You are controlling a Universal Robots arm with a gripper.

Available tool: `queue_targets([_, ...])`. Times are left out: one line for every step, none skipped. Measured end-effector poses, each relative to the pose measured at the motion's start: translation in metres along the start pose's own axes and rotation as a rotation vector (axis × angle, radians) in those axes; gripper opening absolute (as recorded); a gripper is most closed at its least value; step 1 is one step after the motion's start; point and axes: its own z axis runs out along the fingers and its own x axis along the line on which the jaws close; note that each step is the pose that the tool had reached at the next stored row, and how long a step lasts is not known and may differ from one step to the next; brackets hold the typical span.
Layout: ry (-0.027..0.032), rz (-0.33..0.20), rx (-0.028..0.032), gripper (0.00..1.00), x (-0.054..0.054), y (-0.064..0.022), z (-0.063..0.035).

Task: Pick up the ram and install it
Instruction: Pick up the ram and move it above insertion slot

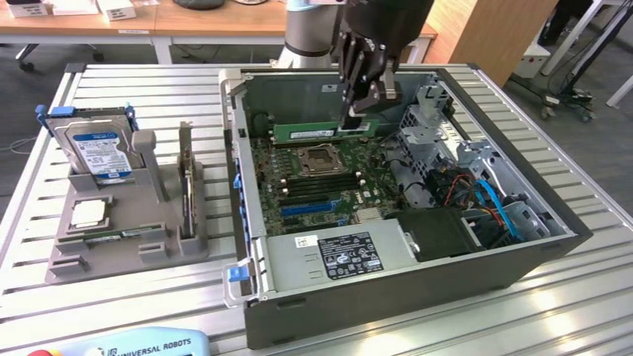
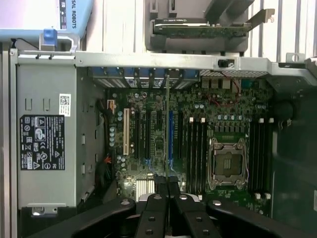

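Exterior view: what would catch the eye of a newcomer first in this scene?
The open computer case sits in the centre, its motherboard exposed. Over it, the black end effector is shut on the ram, a thin green stick. On the exterior view's left, a hard drive with a blue-white label stands in a grey holder.

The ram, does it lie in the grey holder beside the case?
No, the pincer holds the ram over the motherboard.
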Motion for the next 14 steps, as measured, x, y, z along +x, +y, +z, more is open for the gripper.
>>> queue_targets([-0.0001, 0.000, 0.0000, 0.11, 0.000, -0.0025, -0.0001])
queue_targets([0.0000, 0.000, 0.0000, 0.11, 0.000, -0.0050, -0.0002])
queue_targets([0.0000, 0.000, 0.0000, 0.11, 0.000, -0.0074, -0.0002])
queue_targets([0.0000, 0.000, 0.0000, 0.11, 0.000, -0.0095, -0.0003])
queue_targets([0.0000, 0.000, -0.0001, 0.11, 0.000, -0.0115, -0.0004])
queue_targets([0.0000, 0.000, 0.0000, 0.11, 0.000, -0.0136, -0.0005])
queue_targets([0.0000, 0.000, 0.0000, 0.11, 0.000, -0.0156, -0.0005])
queue_targets([0.0000, 0.000, 0.0000, 0.11, 0.000, -0.0173, -0.0005])
queue_targets([0.0000, 0.000, 0.0000, 0.11, 0.000, -0.0183, -0.0006])
queue_targets([0.0000, 0.000, 0.0000, 0.11, 0.000, -0.0185, -0.0006])
queue_targets([-0.0001, 0.000, 0.0000, 0.11, 0.000, -0.0184, -0.0006])
queue_targets([-0.0001, 0.000, 0.0000, 0.11, 0.000, -0.0185, -0.0006])
queue_targets([0.0000, 0.000, 0.0000, 0.11, 0.000, -0.0185, -0.0006])
queue_targets([0.0000, 0.000, 0.0000, 0.11, -0.001, -0.0185, -0.0006])
